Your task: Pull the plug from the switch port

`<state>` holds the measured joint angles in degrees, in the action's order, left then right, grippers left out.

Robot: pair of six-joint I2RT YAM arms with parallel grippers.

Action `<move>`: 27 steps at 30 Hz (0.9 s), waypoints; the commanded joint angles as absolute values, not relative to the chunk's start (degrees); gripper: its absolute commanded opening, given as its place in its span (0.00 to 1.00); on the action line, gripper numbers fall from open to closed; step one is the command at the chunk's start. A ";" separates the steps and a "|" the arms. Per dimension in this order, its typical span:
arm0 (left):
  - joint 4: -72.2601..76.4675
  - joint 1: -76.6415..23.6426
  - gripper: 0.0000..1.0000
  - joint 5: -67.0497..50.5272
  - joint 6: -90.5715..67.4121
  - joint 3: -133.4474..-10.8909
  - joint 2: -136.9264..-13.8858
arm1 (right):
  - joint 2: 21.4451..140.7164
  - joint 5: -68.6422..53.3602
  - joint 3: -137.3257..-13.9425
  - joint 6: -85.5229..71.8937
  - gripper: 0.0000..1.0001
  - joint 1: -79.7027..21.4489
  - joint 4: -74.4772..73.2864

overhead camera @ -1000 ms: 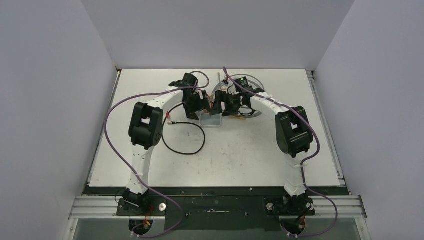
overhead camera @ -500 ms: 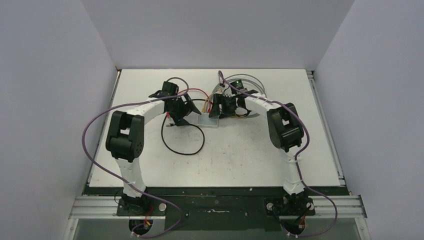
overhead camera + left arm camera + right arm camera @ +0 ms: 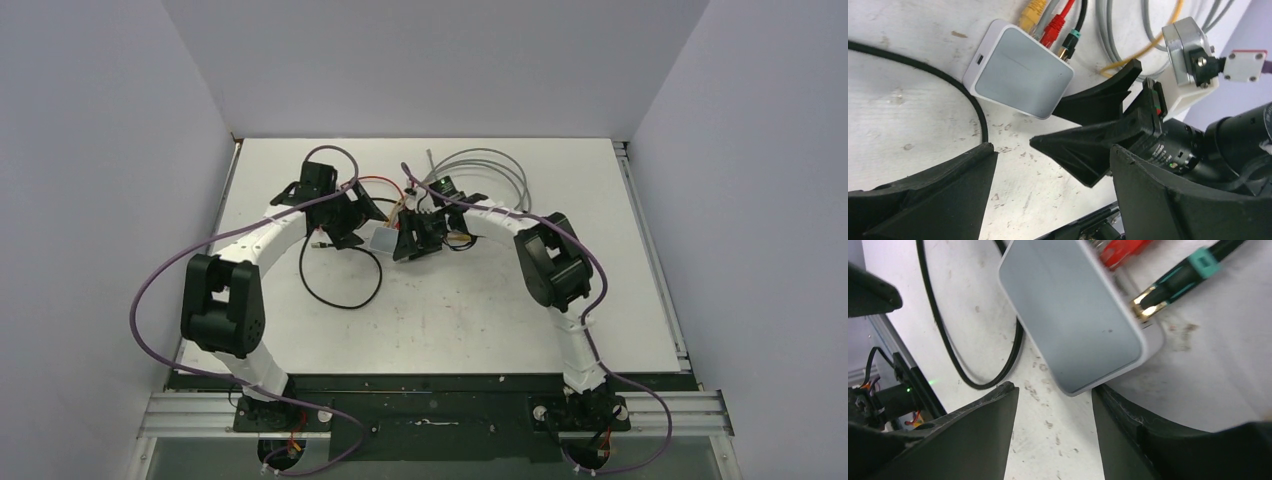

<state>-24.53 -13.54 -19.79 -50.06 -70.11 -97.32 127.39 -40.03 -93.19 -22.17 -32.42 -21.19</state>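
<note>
The switch [image 3: 383, 238] is a flat pale grey-blue box lying on the table between my two grippers. In the left wrist view the switch [image 3: 1020, 75] has a yellow plug [image 3: 1032, 11], a red plug [image 3: 1056, 26] and a black plug with a teal band [image 3: 1072, 39] in its far edge. My left gripper [image 3: 343, 226] is open and empty just left of it, over bare table [image 3: 1048, 170]. My right gripper [image 3: 410, 240] is open at its right side. In the right wrist view [image 3: 1053, 400] one finger [image 3: 1143, 430] lies against the corner of the switch [image 3: 1073, 310].
A loose black cable [image 3: 340, 290] loops on the table in front of the left gripper and runs past the switch [image 3: 955, 82] [image 3: 948, 335]. Grey cables [image 3: 490, 165] and a yellow one [image 3: 1153, 45] curl behind the switch toward the back wall.
Both arms have swung left, and the switch with its plugged cables has slid left between them. The left arm's elbow has moved to the left.
</note>
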 commanded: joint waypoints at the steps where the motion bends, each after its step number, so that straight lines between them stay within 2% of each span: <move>1: -30.52 -13.48 0.83 -14.46 -49.61 -72.65 -95.63 | 122.63 -42.73 -91.69 -23.72 0.58 -32.80 -18.35; 7: -35.24 -16.95 0.86 -9.02 -62.36 -76.48 -98.40 | 115.08 -40.05 -87.23 -25.03 0.69 -29.53 -16.09; 11: -35.39 -19.49 0.86 -9.58 -70.69 -78.99 -102.78 | 114.69 -39.97 -88.15 -24.52 0.70 -27.51 -17.40; 22: -52.53 -22.88 0.88 -4.58 -89.41 -90.68 -113.14 | 107.49 -39.46 -85.79 -25.07 0.72 -25.02 -19.04; 27: -57.11 -22.98 0.88 -6.84 -91.27 -96.04 -119.25 | 103.55 -39.16 -83.34 -24.66 0.73 -24.40 -19.79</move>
